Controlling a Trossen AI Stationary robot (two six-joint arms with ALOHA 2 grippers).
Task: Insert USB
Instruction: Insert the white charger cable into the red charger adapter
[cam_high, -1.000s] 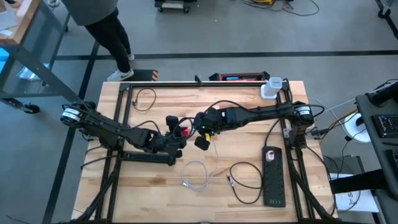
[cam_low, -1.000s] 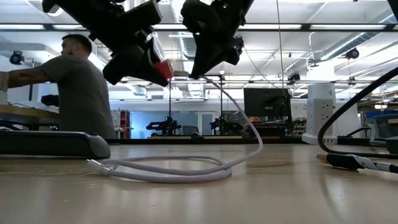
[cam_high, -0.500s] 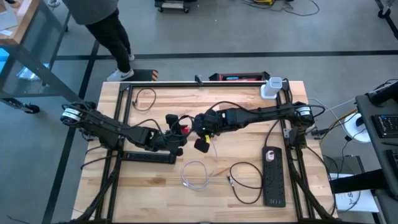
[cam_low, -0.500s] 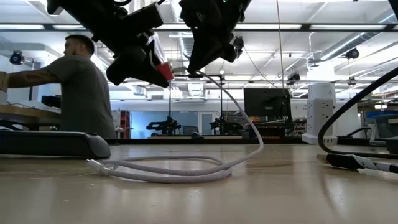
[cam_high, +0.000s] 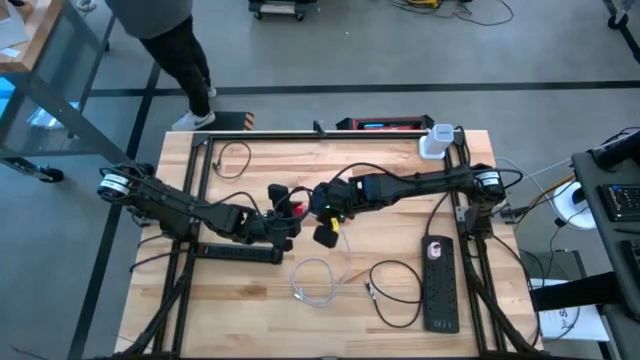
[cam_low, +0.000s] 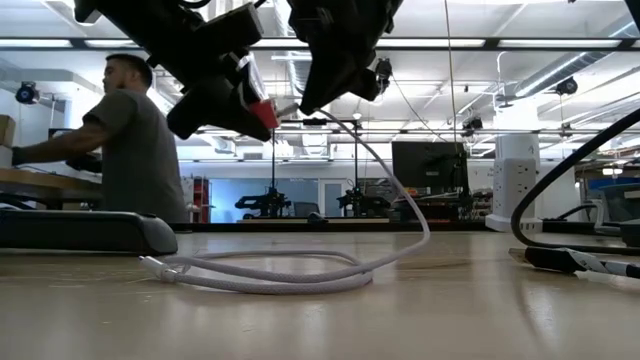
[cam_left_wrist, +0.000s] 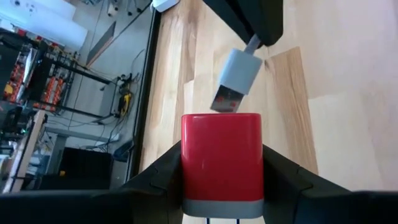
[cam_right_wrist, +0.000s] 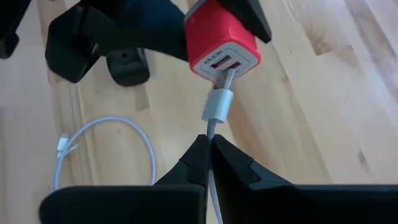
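Two arms meet mid-surface (cam_high: 250, 300), both raised off it. Left gripper (cam_left_wrist: 222, 180) has its jaws clamped on one red USB charger (cam_left_wrist: 222, 162), port face toward the right arm. Right gripper (cam_right_wrist: 208, 152) has its jaws pinched shut on one white USB cable (cam_right_wrist: 214, 134) just behind the silver plug (cam_right_wrist: 219, 102). In the right wrist view the plug tip sits at the lower of the charger's two ports, tilted; in the left wrist view the plug is right at the charger's edge; can't tell if it's actually in.

In the high view the charger is near surface centre, with the cable's slack coiled on the surface at 6 o'clock from it. In the low view the cable drops from the right gripper in an arc to that loop.

Also on the surface: two black power strips, one (cam_high: 440, 283) at 4 o'clock from the charger, one (cam_high: 238, 253) under the left arm at 8 o'clock; one black cable (cam_high: 395, 290) looped beside the white one. One person (cam_low: 130, 150) stands beyond the surface's far left corner
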